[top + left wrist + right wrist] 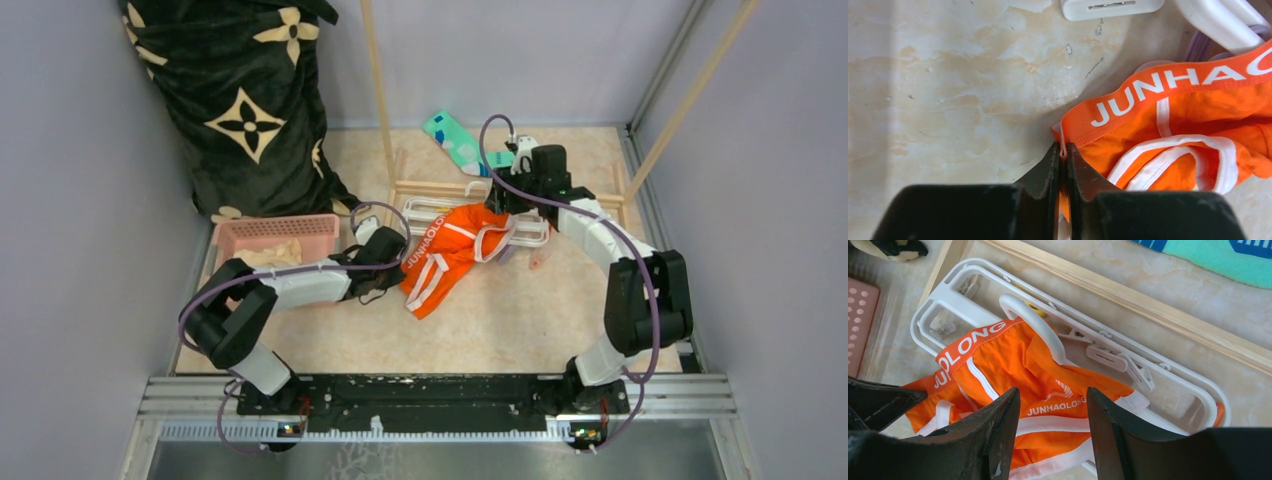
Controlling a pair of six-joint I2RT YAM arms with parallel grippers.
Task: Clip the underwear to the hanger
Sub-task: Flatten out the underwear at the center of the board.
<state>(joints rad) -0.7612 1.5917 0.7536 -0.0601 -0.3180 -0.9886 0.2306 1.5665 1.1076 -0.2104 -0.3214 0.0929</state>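
The orange underwear (450, 255) lies crumpled on the table, partly over the white hanger (430, 210), which lies flat. My left gripper (393, 248) is shut on the waistband's left corner; the left wrist view shows the orange edge (1064, 145) pinched between the closed fingers (1050, 165). The waistband lettering (1168, 85) runs to the right. My right gripper (505, 205) is open above the underwear's right side; in the right wrist view (1053, 400) the orange cloth (1048, 375) shows between its spread fingers. The hanger frame (943, 300) and its hook (1033, 320) lie under and around the cloth.
A pink basket (275, 238) with cream cloth stands left. A teal sock (455, 140) lies at the back. A black patterned pillow (250, 100) leans at back left. Wooden rack poles (375, 90) and base bars (1148, 305) cross behind the hanger.
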